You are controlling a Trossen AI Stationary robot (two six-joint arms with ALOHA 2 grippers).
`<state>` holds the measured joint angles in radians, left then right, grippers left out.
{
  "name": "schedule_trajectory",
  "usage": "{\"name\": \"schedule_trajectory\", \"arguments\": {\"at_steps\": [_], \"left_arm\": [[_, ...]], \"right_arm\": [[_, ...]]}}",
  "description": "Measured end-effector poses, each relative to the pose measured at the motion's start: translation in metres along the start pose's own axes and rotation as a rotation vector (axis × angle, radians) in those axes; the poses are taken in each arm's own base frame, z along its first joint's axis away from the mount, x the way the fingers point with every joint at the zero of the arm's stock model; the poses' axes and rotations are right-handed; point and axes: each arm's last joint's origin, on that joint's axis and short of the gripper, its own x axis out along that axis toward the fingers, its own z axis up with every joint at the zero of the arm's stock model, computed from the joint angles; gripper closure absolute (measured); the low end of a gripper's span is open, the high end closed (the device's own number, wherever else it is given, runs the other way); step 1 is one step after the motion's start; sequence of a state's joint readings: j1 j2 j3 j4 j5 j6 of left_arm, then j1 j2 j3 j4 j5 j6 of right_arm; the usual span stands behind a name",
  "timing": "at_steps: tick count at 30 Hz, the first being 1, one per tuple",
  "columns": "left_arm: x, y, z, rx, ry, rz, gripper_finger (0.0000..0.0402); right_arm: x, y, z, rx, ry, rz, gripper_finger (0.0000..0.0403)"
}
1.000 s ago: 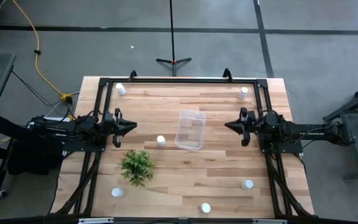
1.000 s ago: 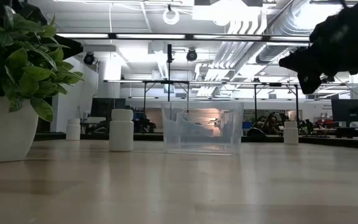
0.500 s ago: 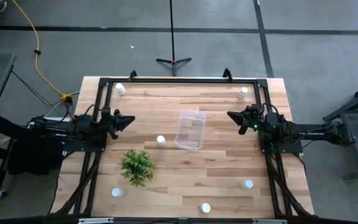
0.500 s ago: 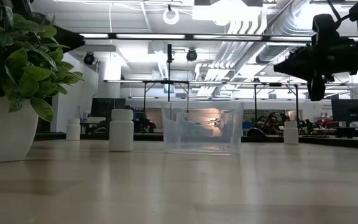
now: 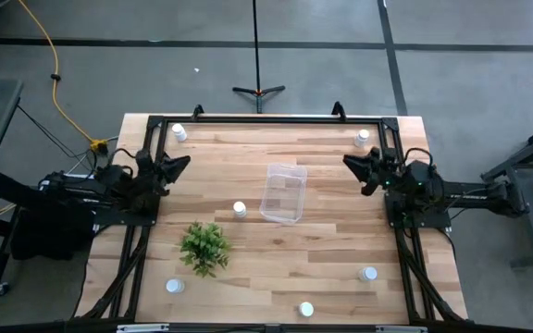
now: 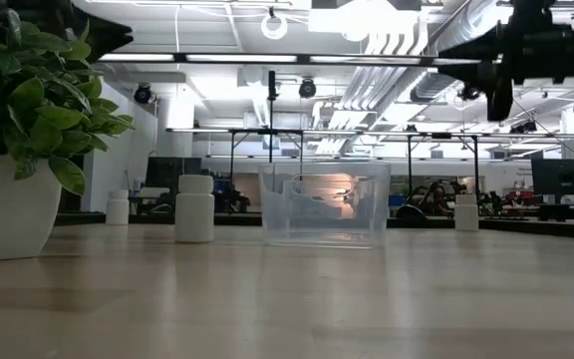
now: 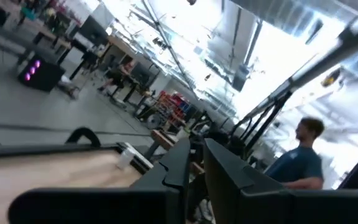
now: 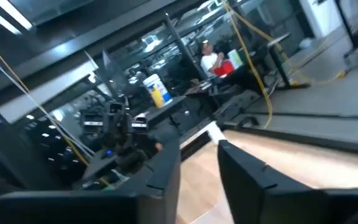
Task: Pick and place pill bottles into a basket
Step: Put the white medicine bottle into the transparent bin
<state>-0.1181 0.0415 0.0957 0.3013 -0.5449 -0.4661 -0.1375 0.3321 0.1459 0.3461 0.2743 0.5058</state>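
1. Both arms have swung toward the far edge of the worktop since a second ago; the bottles and basket lie where they were.
2. My left pincer hangs in the air over the left side, aimed rightward and toward the far edge. From the wrist its fingers stand a narrow gap apart, holding nothing.
3. Near the far-left corner stands one bottle.
4. A plant sits on the left half; another bottle stands near the front-left corner, in front of the plant.
5. A bottle stands just left of the basket, apart from it; in the low view it shows as the nearest bottle.
6. My basket sits mid-worktop, clear walls, with no bottle visible inside.
7. One bottle stands at the front edge, right of centre.
8. My right pincer hangs above the right side, pointing toward the basket's far side. Its fingers are slightly parted with nothing between them.
9. A bottle stands near the far-right corner, close to that pincer; another is toward the front right.
10. A person shows in the room beyond, seen from the left wrist.
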Motion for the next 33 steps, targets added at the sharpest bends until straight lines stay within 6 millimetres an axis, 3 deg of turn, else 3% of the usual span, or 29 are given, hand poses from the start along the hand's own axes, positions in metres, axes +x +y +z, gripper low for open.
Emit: {"name": "schedule_trajectory", "arguments": {"at_steps": [7,12,20,25,33], "left_arm": [[0.014,-0.019,0.023,0.156,-0.010,0.051,0.0211],[0.026,-0.037,0.042,0.159,-0.019,0.050,0.0163],[0.039,-0.057,0.066,0.118,-0.091,0.042,0.0149],[0.040,-0.061,0.072,0.246,-0.105,0.050,0.0153],[0.040,-0.060,0.072,0.269,-0.111,0.092,0.0153]], "right_arm": [[0.012,0.018,0.031,-0.167,0.063,-0.123,0.0215],[0.023,0.027,0.047,-0.233,0.131,-0.286,0.0187],[0.051,0.046,0.068,-0.242,0.141,-0.363,0.0182],[0.066,0.049,0.068,-0.346,0.232,-0.418,0.0182],[0.089,0.043,0.075,-0.186,0.242,-0.531,0.0182]]}}
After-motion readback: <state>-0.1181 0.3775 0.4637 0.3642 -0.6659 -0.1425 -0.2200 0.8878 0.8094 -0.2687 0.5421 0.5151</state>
